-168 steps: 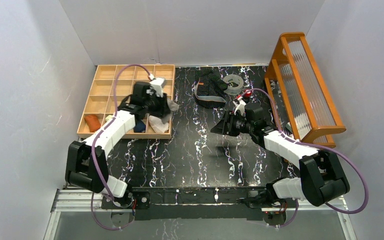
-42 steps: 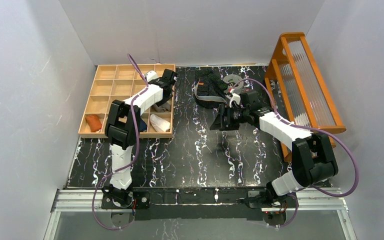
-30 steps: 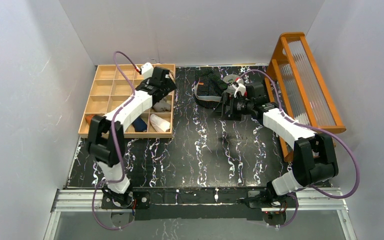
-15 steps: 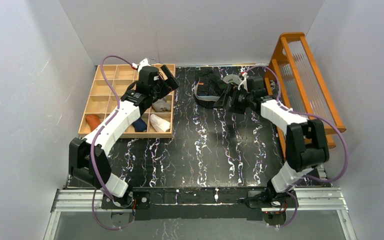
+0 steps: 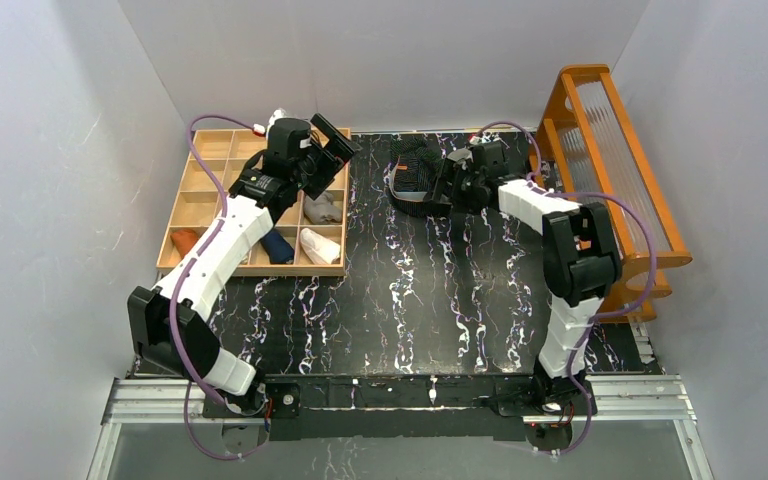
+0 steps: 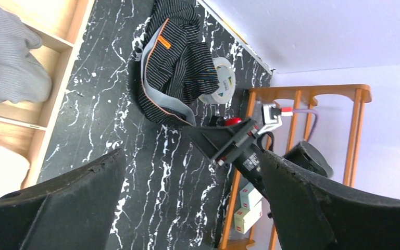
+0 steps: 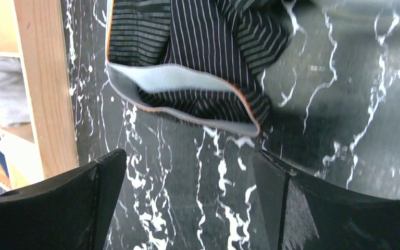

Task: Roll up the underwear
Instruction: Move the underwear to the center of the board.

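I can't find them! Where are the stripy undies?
In the top view the striped underwear lies far back on the table, right of the wooden tray, next to the tape ring.

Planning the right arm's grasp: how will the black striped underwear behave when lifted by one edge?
The striped underwear lies crumpled in soft folds, so it will probably hang limp rather than hold shape. It looks thin, so likely light. Its grey waistband seems thicker, perhaps the firmer place to pinch.
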### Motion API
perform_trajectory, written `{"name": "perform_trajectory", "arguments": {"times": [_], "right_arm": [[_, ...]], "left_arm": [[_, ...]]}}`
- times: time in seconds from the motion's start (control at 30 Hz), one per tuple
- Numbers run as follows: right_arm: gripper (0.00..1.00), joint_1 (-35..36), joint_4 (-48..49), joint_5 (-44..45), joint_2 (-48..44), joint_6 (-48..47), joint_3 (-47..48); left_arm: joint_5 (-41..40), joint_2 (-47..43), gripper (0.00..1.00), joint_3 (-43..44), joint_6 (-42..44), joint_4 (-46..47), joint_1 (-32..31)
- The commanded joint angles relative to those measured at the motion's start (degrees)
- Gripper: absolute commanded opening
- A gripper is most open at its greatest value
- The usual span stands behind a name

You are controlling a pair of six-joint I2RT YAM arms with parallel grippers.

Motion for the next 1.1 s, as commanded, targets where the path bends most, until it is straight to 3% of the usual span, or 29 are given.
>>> {"name": "perform_trajectory", "arguments": {"times": [0.0,0.37,0.47,0.6,0.73,0.87,0.97,1.07], "right_arm": [[0.98,1.2,0.2,2.3,4.5,-2.7,7.5],[0.97,3.4,-4.6,8.2,17.5,-5.2,20.2],[0.89,4.1,-6.9,7.5,18.2,-6.1,18.5],[0.77,6.5,-7.0,9.1,15.1,-8.3,11.6],[0.55,10.7,-8.0,10.9,6.9,-7.7,-1.6],[0.49,17.9,-8.1,8.8,-3.1,-1.8,-11.8],[0.52,21.0,-9.3,9.7,-8.1,-2.0,-9.8],[0.59,20.7,-10.4,16.2,-10.5,-6.4,-4.6]], "left_arm": [[1.9,-0.3,0.98,4.3,-2.5,-1.2,-0.2],[3.1,1.0,0.98,8.3,-2.5,-0.2,0.2],[4.0,0.7,0.98,8.3,-2.9,0.6,0.2],[2.6,-0.8,0.98,7.9,-2.7,1.0,0.2],[4.4,-0.1,0.98,8.0,-4.4,1.7,0.2],[5.8,-1.2,0.98,7.2,-4.7,3.2,0.2],[6.1,-1.7,0.98,7.6,-4.4,3.3,0.2],[5.2,-3.3,0.98,6.6,-4.1,3.2,0.2]]}}
